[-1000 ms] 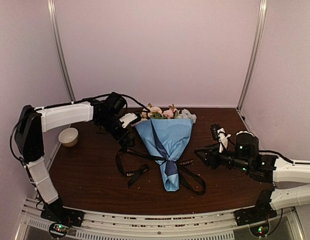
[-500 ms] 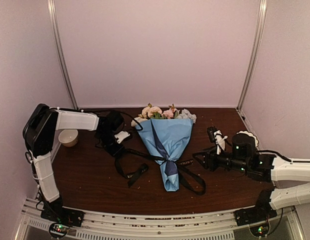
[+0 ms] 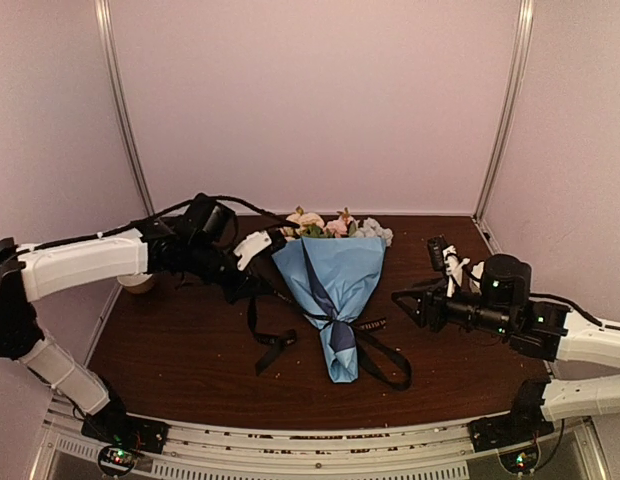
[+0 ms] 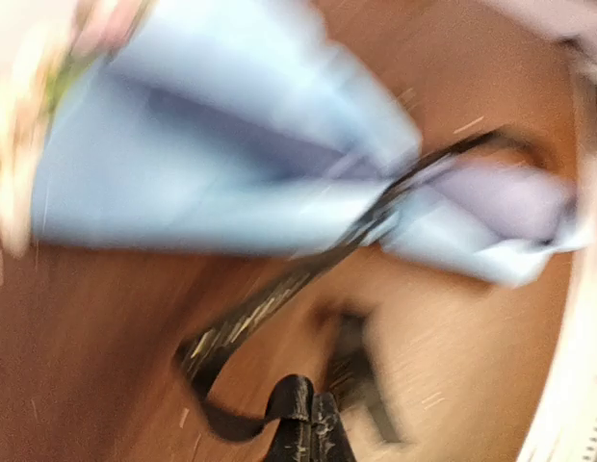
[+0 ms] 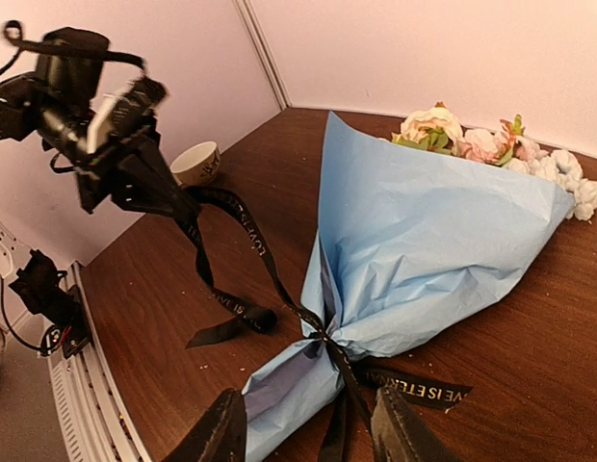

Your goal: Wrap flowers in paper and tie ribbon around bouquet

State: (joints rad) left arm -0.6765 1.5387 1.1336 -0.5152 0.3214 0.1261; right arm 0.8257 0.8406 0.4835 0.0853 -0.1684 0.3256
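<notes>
The bouquet [image 3: 333, 285] lies mid-table, a cone of blue paper [image 5: 428, 241] with the flowers [image 3: 328, 224] at its far end. A black ribbon [image 5: 243, 223] is tied round its narrow neck. One tail rises to the left into my left gripper [image 3: 248, 288], which is shut on the ribbon [image 4: 243, 322] above the table, left of the bouquet. The left wrist view is blurred, but its fingertips [image 4: 300, 412] meet with ribbon pinched between them. My right gripper [image 5: 308, 419] hovers open to the right of the bouquet's neck, holding nothing, with more ribbon tails [image 3: 385, 365] lying below it.
A small cream bowl [image 5: 197, 162] stands at the far left, mostly hidden behind the left arm in the top view. The enclosure walls [image 3: 310, 100] close the back and both sides. The metal rail [image 3: 320, 445] runs along the near edge.
My left gripper closed on the ribbon's left tail and lifted it up off the table. The right arm shifted slightly.
</notes>
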